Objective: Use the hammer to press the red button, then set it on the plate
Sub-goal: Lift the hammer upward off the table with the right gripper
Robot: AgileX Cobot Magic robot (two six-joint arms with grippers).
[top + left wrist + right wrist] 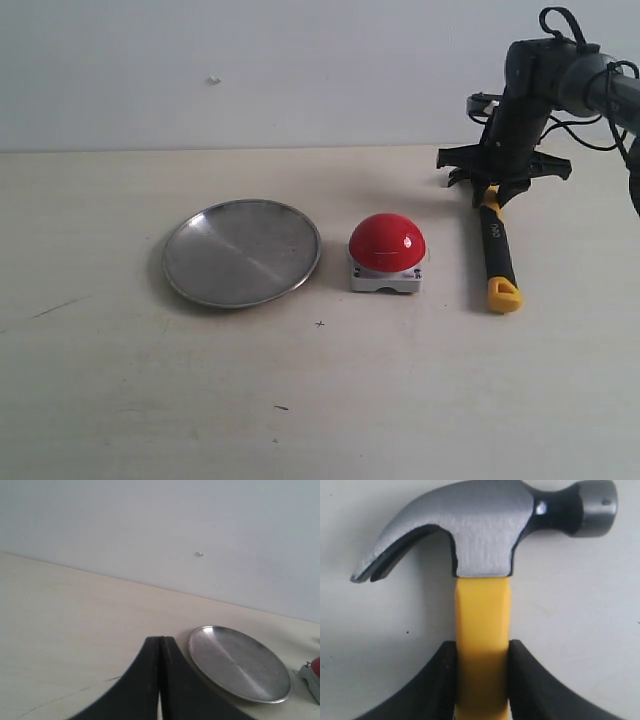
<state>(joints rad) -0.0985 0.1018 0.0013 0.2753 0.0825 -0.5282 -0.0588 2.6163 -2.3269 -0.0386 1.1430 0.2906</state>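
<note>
The hammer lies flat on the pale desk at the right side of the exterior view. Its yellow looped end points toward the near edge and its head sits farther back, hidden under the right arm. In the right wrist view the right fingers are clenched on the hammer. One dark pad presses against each side of the yellow handle, just below the grey claw head, and the claw and striking face stick out to either side above the grip.

The red button sits on its light-grey square base just beside the hammer, between it and the plate, touching neither. The plate is bare and rests flat on the desk, near the button.

The left fingers are pressed tightly together with nothing between them, hanging above the desk. Beyond them the left wrist view shows the plate and a sliver of the red button at the frame's edge, with a plain white wall behind
</note>
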